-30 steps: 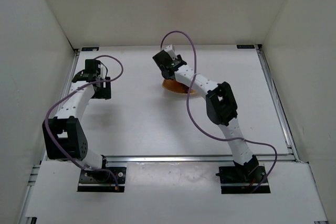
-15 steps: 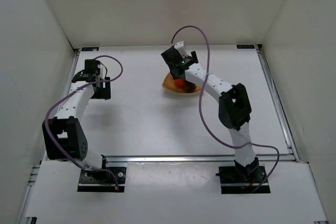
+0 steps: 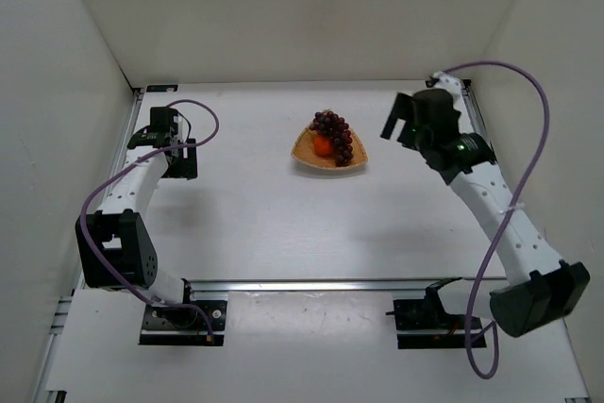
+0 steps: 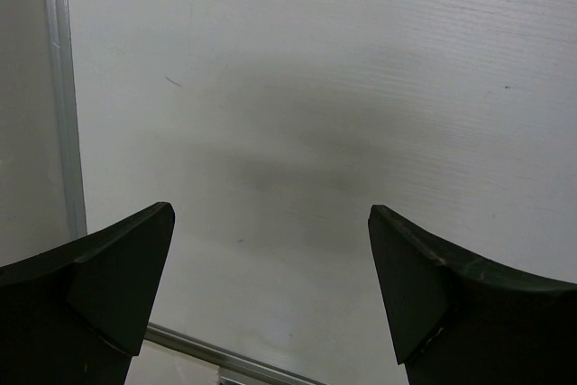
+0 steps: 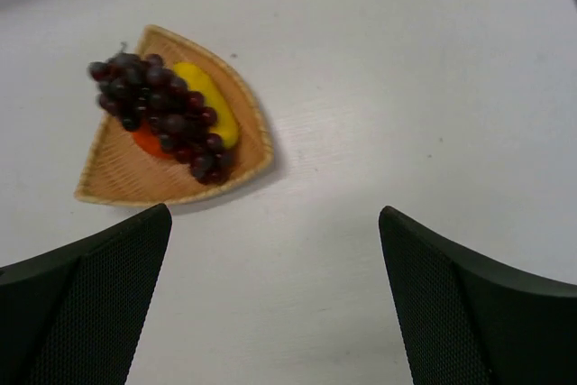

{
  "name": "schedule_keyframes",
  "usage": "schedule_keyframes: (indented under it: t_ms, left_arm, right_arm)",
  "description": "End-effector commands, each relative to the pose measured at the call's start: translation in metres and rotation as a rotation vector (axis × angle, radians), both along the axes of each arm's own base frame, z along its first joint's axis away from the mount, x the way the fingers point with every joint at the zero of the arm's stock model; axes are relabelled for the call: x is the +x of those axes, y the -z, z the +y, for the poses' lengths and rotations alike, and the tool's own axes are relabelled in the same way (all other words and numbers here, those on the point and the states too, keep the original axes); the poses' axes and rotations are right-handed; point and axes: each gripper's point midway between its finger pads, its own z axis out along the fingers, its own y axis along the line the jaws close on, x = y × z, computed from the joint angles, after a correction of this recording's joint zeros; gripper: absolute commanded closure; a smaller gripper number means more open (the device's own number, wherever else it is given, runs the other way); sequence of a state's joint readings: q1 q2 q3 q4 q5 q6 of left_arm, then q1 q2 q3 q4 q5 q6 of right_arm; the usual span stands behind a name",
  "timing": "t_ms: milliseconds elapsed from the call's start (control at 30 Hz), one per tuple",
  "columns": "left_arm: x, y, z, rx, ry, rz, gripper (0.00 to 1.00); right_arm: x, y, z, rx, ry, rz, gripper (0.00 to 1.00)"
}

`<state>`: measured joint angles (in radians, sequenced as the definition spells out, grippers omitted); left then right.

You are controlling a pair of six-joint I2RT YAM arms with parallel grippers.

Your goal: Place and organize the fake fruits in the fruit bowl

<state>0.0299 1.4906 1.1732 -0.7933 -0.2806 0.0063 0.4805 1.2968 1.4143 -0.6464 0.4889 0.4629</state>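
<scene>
The tan woven fruit bowl (image 3: pixel 307 155) (image 5: pixel 117 182) sits at the table's back centre. All three fake fruits lie in it: a dark purple grape bunch (image 3: pixel 335 132) (image 5: pixel 155 104) draped over an orange (image 3: pixel 322 145) (image 5: pixel 144 140), and a yellow banana-like fruit (image 5: pixel 214 101) beside them. My right gripper (image 3: pixel 394 129) (image 5: pixel 275 223) hangs open and empty to the right of the bowl, clear of it. At the far left my left gripper (image 3: pixel 182 162) (image 4: pixel 270 214) is open over bare table, with nothing between its fingers.
White enclosure walls close in the back and both sides. Aluminium rails run along the left edge (image 4: pixel 61 87), the right edge (image 3: pixel 493 162) and the front (image 3: pixel 349 283). The right arm's purple cable (image 3: pixel 543 139) loops out near the right wall.
The right arm has swung away from above the bowl to the right and opened its jaws, leaving the grape bunch lying in the bowl. The left arm has not moved.
</scene>
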Motion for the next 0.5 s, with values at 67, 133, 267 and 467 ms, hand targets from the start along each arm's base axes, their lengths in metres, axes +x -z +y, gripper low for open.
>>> schedule_keyframes:
  t_ms: [67, 133, 267, 467]
  left_arm:
    - [0.003, -0.018, 0.001, -0.006, -0.011, -0.060, 0.00]
    - [0.003, -0.018, 0.001, -0.006, -0.011, -0.060, 0.00]
    - [0.001, -0.017, 0.001, -0.007, -0.011, -0.051, 0.00]
    - [0.001, -0.021, 0.001, -0.006, -0.011, -0.061, 0.00]
  right_arm:
    - [-0.035, 0.090, -0.045, 0.285, 0.071, 0.243, 0.00]
    - [-0.051, 0.122, -0.078, 0.352, 0.185, 0.306, 0.00]
    - [-0.077, 0.156, -0.109, 0.465, 0.307, 0.355, 0.00]
    - [-0.092, 0.179, -0.133, 0.517, 0.407, 0.382, 0.00]
